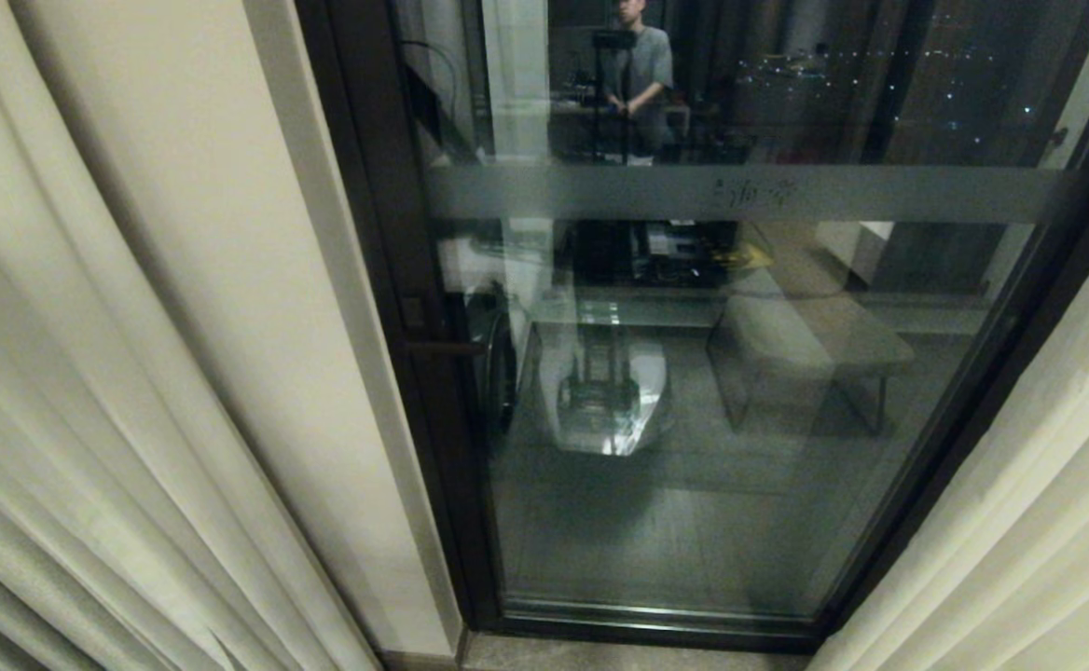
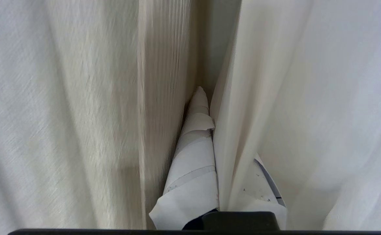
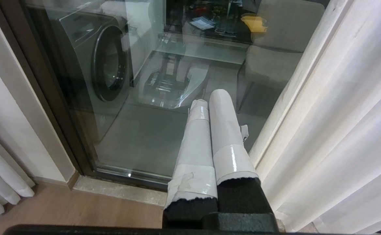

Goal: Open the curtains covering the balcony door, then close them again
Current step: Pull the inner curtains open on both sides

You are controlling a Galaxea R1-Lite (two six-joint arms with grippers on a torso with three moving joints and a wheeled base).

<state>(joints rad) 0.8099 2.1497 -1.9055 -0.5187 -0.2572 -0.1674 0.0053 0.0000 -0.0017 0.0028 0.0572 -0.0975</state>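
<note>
Curtains of thick cream-white woven fabric (image 1: 88, 401) hang in long vertical folds down the left side of the head view, and a second cream panel (image 1: 1020, 485) fills the lower right corner. Between them the tall glass balcony door with its dark brown-black frame (image 1: 694, 419) stands uncovered across the middle of the frame, a frosted horizontal band (image 1: 731, 193) crossing its upper part. A strip of pale wall (image 1: 255, 308) lies between the left panel and the door frame. The glass reflects a person standing at the top centre (image 1: 638, 75).

Neither arm shows in the head view. In the left wrist view the left end effector (image 2: 206, 130) sits at lower centre, its white tape-wrapped fingers (image 2: 193, 169) pointing up the frame and shut on a fold of curtain cloth (image 2: 229, 130), which runs down between them; one finger is mostly hidden behind the fabric. Cream cloth fills the rest of that frame, thinner and whiter at the far right (image 2: 340, 98).

In the right wrist view the right end effector (image 3: 211, 101) reaches from bottom centre toward the glass, its two white-wrapped fingers (image 3: 223, 130) pressed together side by side and holding nothing. A dark front-loading washing machine (image 3: 102, 62) stands behind the glass at upper left. The right-hand cream panel hangs just beside the fingers at right, and wooden floor (image 3: 63, 209) lies at lower left.
</note>
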